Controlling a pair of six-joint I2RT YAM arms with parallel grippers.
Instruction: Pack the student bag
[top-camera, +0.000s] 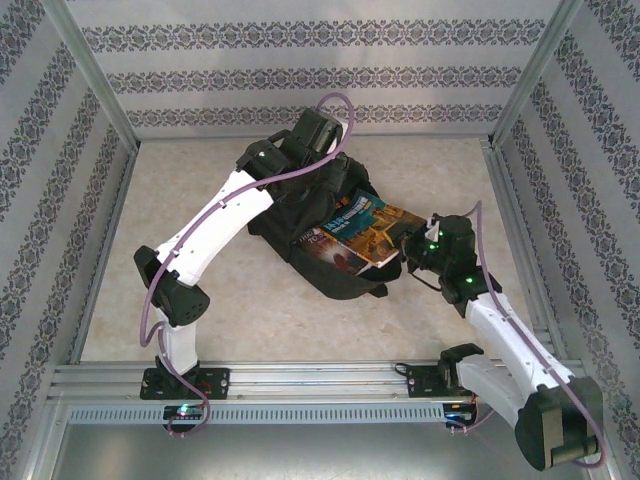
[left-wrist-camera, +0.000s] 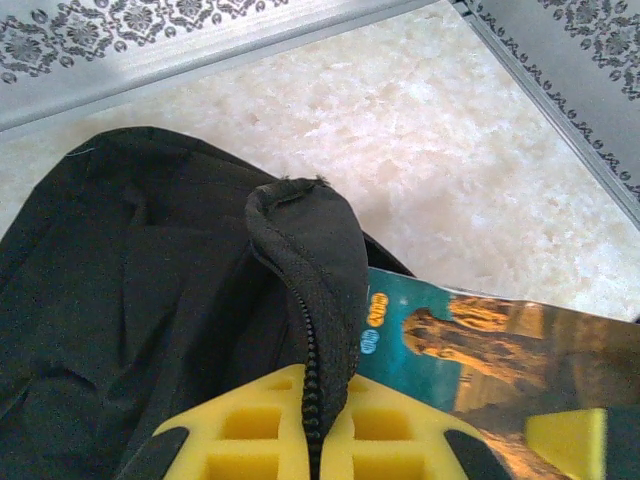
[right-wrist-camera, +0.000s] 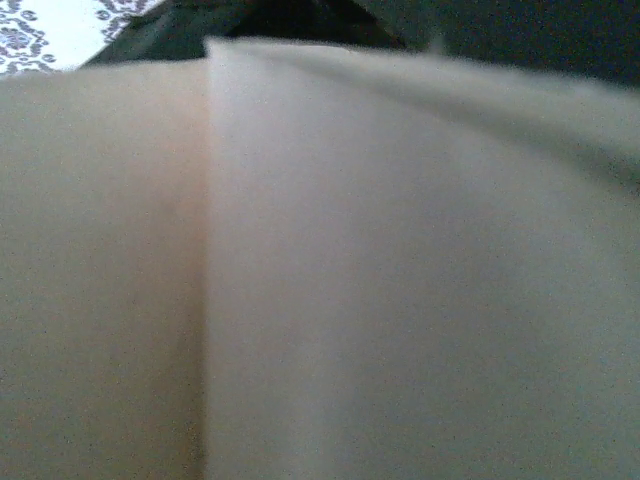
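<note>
Jutting from the student bag (top-camera: 335, 282), a book (top-camera: 360, 232)

Top external sits high behind the arms, angled down and forward across the table (top-camera: 250, 310) to the back wall (top-camera: 320, 70). Left wrist looks from close range onto the student bag (left-wrist-camera: 150, 280) and book (left-wrist-camera: 500, 350); top external shares both. Right wrist is jammed against a pale blurred surface (right-wrist-camera: 400, 300); can't tell what.

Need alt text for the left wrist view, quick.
The left gripper, its yellow fingers shut, pinches a fold of the student bag along its zipper. A teal-covered book lies just right of the fold, with pale speckled table beyond.
</note>
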